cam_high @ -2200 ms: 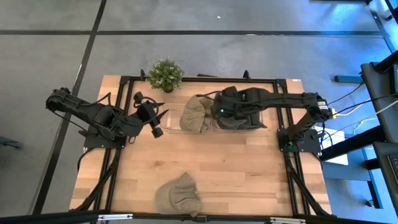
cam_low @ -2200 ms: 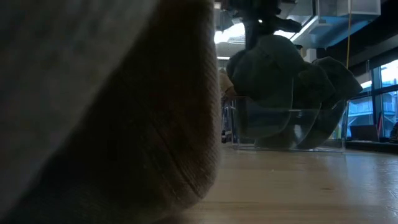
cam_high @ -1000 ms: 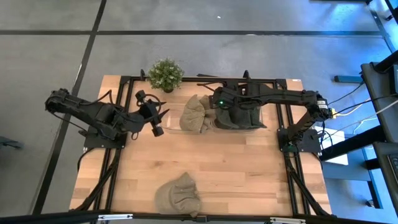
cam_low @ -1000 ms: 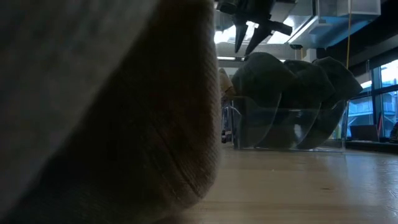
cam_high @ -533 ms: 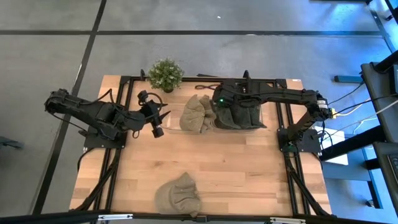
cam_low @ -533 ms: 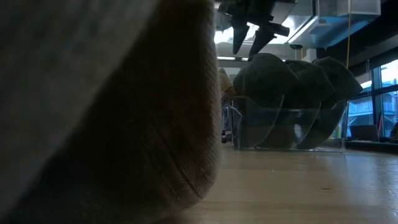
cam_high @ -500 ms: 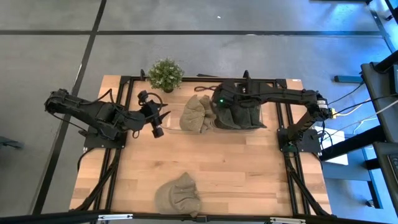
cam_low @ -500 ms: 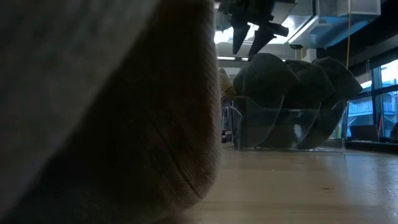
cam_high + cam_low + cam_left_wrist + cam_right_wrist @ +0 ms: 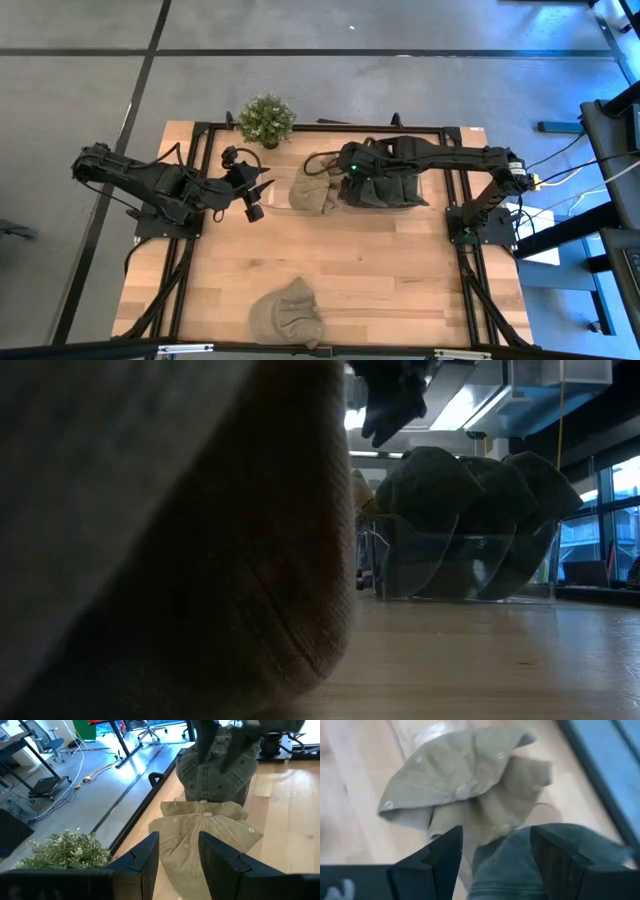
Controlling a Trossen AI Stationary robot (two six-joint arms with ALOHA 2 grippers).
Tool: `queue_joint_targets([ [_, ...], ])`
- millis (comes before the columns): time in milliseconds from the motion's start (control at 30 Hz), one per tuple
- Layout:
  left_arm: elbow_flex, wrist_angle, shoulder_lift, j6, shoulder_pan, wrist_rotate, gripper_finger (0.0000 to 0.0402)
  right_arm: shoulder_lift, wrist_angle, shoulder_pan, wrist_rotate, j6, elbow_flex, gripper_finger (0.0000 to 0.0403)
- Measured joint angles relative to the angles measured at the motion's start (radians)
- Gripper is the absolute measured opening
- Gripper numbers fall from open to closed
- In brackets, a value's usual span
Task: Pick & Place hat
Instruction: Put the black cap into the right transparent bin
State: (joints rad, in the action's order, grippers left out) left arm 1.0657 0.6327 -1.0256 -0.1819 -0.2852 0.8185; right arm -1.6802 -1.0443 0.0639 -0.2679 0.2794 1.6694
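Right gripper is hanging above the clear bin near the table's 12 o'clock edge, fingers spread and pinching nothing; in the right wrist view the two dark fingers are standing wide apart over the hats.

Tan hat is sitting in the bin, leaning against the dark green hats packed just to its 3 o'clock side. The low view is showing the green hats bulging above the bin's transparent wall, with the gripper above them.

Left gripper is waiting at the bin's 9 o'clock side, fingers parted with nothing between them, pointing toward the tan hat.

A second tan hat is lying on the wooden table at the 6 o'clock edge, well apart from the bin, filling most of the low view.

Potted plant is standing at the table's 11 o'clock.
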Motion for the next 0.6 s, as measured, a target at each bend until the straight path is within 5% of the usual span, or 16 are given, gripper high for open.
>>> queue_joint_targets([
  [400, 0.000, -0.001, -0.003, -0.144, 0.000, -0.006, 0.0132, -0.061, -0.307, 0.000, -0.023, 0.084, -0.006, 0.0232],
  [600, 0.000, -0.005, -0.023, -0.190, 0.000, -0.006, 0.0132, -0.061, -0.436, -0.007, -0.142, 0.152, -0.006, 0.0232],
])
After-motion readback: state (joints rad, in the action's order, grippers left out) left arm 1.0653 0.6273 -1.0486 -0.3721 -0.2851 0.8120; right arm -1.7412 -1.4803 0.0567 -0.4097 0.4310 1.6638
